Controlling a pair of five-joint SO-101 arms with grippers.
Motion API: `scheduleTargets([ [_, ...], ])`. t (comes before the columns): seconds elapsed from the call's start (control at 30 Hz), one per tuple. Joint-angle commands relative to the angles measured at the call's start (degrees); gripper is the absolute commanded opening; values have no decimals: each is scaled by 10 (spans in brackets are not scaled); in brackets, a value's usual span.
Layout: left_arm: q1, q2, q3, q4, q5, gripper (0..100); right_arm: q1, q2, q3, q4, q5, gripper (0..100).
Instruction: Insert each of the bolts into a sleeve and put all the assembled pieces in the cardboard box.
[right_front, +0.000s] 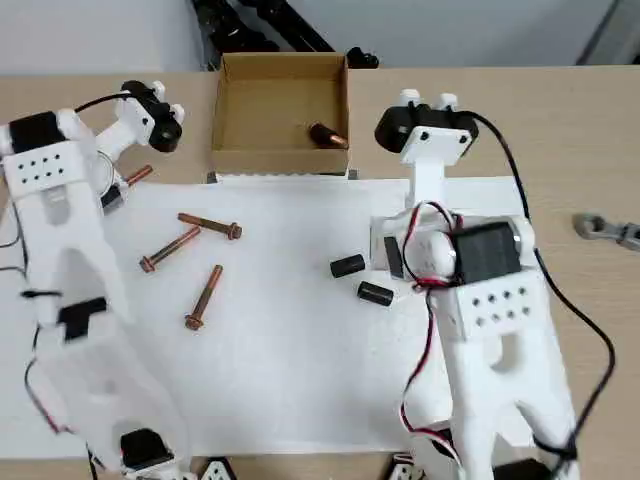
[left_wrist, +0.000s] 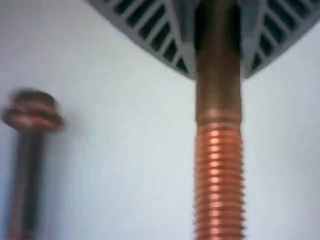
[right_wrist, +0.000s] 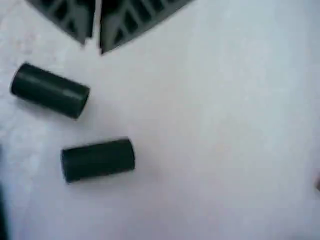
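Saw the held bolt (left_wrist: 218, 150) clamped in the left gripper (left_wrist: 218, 65), threaded end sticking out, near the left edge of the white sheet (right_front: 280, 380). Counted three loose bolts lying on that sheet: an upper bolt (right_front: 210, 226), a middle bolt (right_front: 170, 249), a lower bolt (right_front: 203, 297). Found two black sleeves close together but apart, the far sleeve (right_front: 347, 266) and the near sleeve (right_front: 375, 294), just beside the right gripper (right_wrist: 95, 30), closed on nothing. Spotted one assembled piece (right_front: 327, 136) inside the cardboard box (right_front: 250, 110) at the sheet's far edge. Noted a wrench (right_front: 605, 229) on the counter (right_front: 560, 110), well apart.
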Motion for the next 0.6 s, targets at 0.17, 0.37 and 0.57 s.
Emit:
scheduleTargets([
  [0.17, 2, -339, 284, 8, -34, 6, -2, -54, -2, -15, -4, 5],
  [0.37, -17, -472, 400, 8, -153, 6, -2, -55, -2, -15, -5, 5],
  [0.57, -69, -460, 476, 8, -288, 6, -3, -54, -1, -12, -5, 5],
])
